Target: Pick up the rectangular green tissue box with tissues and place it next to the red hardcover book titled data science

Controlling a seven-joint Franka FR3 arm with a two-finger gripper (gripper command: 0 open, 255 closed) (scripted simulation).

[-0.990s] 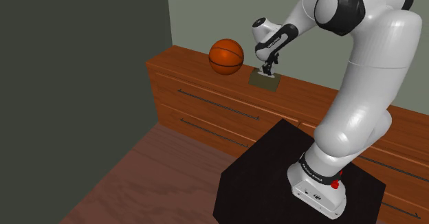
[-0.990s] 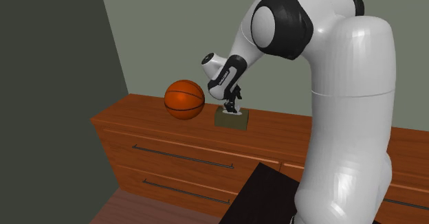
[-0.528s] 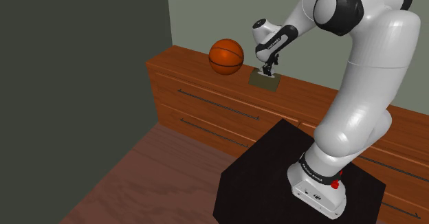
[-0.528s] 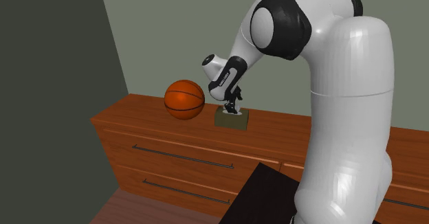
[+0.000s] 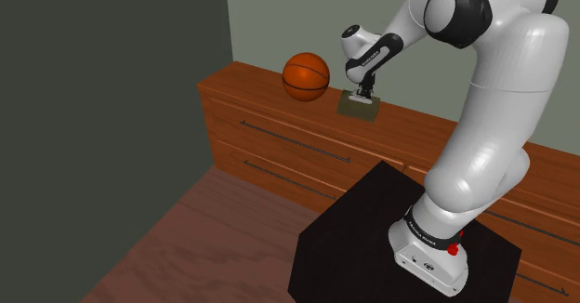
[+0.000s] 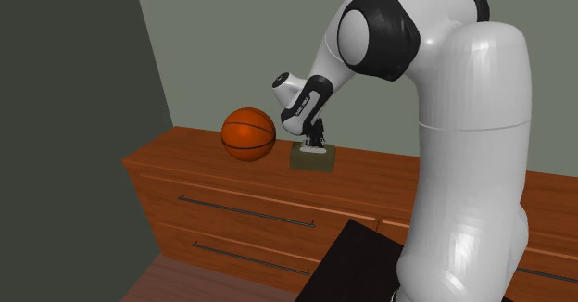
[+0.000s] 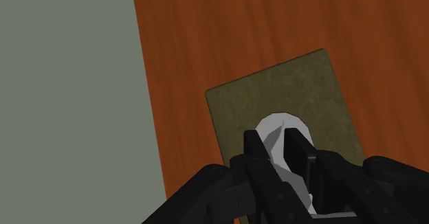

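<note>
Two jaws pinch the white tissue (image 7: pixel 275 128), hiding part of the olive tissue box (image 7: pixel 289 85).

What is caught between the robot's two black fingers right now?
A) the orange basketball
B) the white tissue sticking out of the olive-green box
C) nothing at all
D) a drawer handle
B: in the wrist view the gripper clasps the white tissue rising from the olive-green box, while the basketball stands apart on the wooden dresser.
</note>
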